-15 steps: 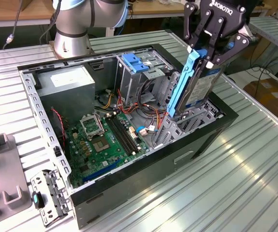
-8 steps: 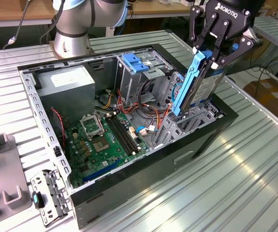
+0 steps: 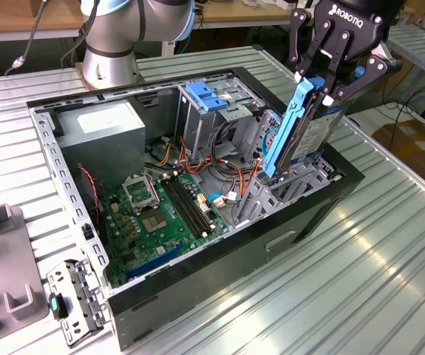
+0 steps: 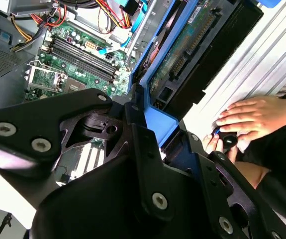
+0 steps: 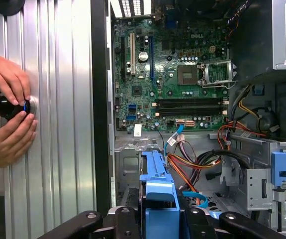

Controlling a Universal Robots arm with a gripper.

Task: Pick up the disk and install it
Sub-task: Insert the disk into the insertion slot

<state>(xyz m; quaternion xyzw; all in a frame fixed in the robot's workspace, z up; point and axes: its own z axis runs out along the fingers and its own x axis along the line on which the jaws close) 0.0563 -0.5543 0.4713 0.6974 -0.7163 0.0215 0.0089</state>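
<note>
a ribbed metal table (image 3: 397, 251) carries an open computer case (image 3: 197, 285), the arm's base (image 3: 109, 70), a grey block fixture (image 3: 5, 259) and a small metal bracket (image 3: 75, 299) just beside the case.

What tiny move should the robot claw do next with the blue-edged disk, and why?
Probably ease it lower along its slant. The claw grips the dark metal disk with blue plastic side rails by its upper end; the disk leans, its lower end is inside the open black computer case, and most of it stands above the rim.

Ribbed metal tabletop (image 3: 389, 251); wooden bench (image 3: 20, 15) behind; brown box (image 3: 419, 148) exterior view's right.
</note>
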